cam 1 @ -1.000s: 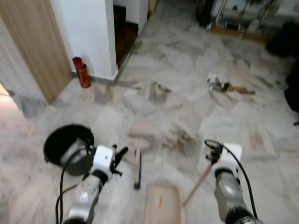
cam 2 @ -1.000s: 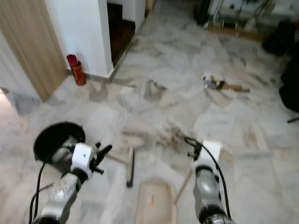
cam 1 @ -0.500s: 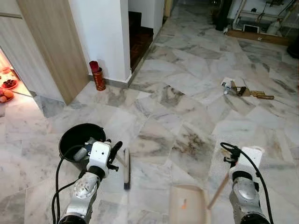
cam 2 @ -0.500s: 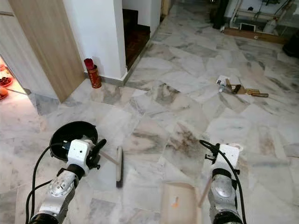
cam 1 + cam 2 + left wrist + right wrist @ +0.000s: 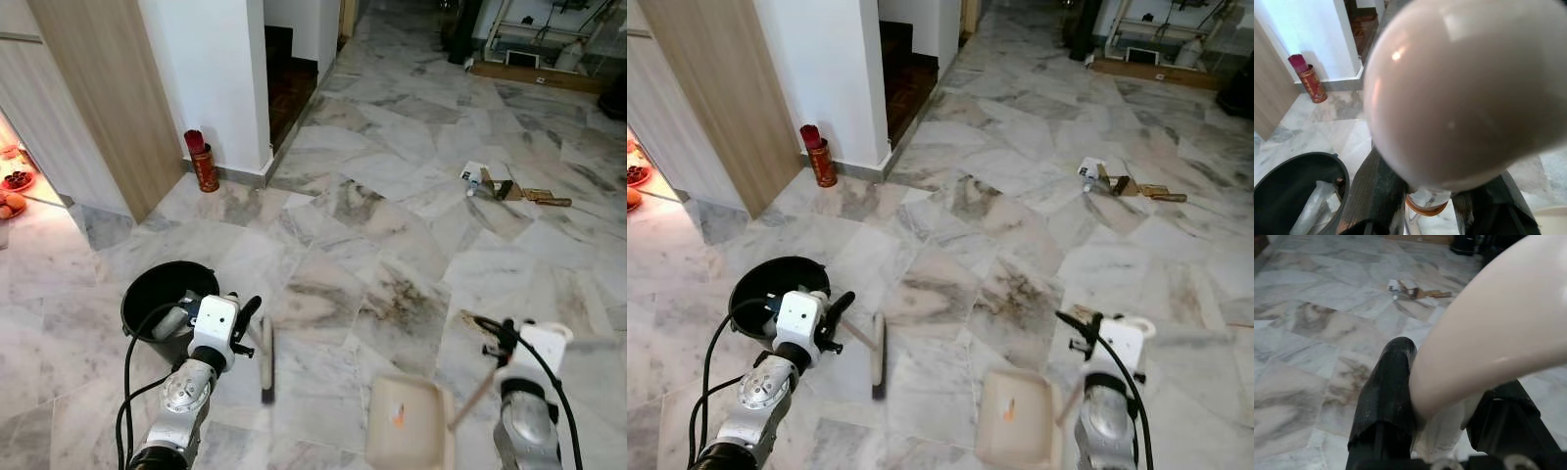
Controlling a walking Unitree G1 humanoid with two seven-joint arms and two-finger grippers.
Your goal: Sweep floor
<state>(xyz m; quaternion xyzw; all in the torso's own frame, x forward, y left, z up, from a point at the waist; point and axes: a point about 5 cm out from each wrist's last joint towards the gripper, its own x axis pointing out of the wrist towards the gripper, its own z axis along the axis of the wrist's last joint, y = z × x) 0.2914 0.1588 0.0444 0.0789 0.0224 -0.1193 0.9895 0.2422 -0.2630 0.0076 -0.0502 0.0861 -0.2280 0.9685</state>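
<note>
1. Far left I see a wood-panelled door (image 5: 93, 98) and, beside it, a white wall (image 5: 211, 69); a red canister (image 5: 204, 160) stands on the floor at the wall's base.
2. A black bin (image 5: 162, 299) sits on the marble floor (image 5: 392, 225), just left of my left arm.
3. My left end effector (image 5: 250, 328) is clenched on the broom (image 5: 265, 357). From the left wrist camera I see both black fingers (image 5: 1376, 191) pressed against the pale handle, whose rounded end blocks most of that picture. The broom head rests low on the floor, ahead of the left arm, and is blurred.
4. The beige dustpan (image 5: 409, 423) lies low near the floor between my arms, closer to the right one.
5. My right end effector (image 5: 1442, 426) is grasping the dustpan's handle (image 5: 472, 401); the fingers (image 5: 1386, 396) flank it on both sides.
6. Far right, well apart, scattered litter (image 5: 505, 186) lies on the floor.
</note>
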